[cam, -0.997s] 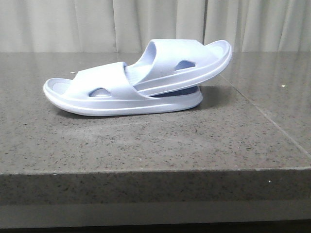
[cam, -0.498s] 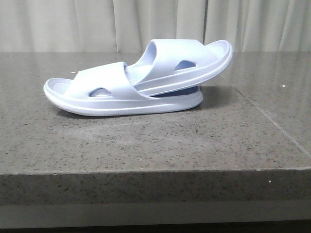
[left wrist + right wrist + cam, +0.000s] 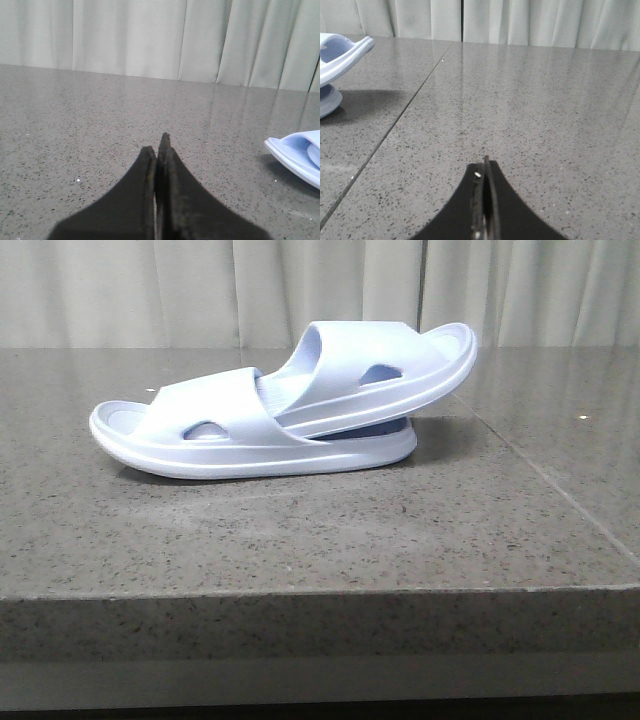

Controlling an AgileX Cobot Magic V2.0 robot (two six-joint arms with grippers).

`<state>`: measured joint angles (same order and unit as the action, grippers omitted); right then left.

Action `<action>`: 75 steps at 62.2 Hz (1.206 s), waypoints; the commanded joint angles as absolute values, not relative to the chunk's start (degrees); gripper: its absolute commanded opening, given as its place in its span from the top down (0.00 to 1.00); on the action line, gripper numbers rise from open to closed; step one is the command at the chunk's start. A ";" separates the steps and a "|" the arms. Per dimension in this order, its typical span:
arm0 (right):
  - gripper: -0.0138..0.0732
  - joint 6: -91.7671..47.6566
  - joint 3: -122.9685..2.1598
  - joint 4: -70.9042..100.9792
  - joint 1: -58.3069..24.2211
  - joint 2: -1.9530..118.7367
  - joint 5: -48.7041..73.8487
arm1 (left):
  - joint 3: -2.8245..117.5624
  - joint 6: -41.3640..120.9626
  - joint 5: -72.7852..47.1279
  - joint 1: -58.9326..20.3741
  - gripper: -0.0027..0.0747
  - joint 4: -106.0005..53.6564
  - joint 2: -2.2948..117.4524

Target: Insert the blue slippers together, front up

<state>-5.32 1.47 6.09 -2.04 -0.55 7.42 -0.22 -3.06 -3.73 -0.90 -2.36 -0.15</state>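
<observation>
Blue slippers [image 3: 280, 410] nested mid-table [image 3: 300, 540], away from its edges.
Left gripper [image 3: 159, 150] and right gripper [image 3: 485, 170] pressed closed, holding nothing, over bare stone.

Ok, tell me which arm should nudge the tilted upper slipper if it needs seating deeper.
Probably the right. The upper slipper's raised toe overhangs the lower slipper on the robot's right. The right gripper and the left gripper are both shut, empty and off the pair; the left sees only the far toe.
</observation>
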 commanded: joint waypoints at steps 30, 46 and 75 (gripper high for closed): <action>0.98 -5.56 1.19 8.97 -1.63 -1.57 -1.58 | -0.52 -3.77 1.15 -1.10 0.99 -2.34 -1.11; 0.98 -5.56 1.19 9.42 -1.23 -1.57 -2.59 | -0.52 -3.77 1.15 -1.10 0.99 -2.34 -1.11; 0.98 -5.56 1.19 9.42 -1.23 -1.57 -2.59 | -0.52 -3.77 1.15 -1.10 0.99 -2.34 -1.11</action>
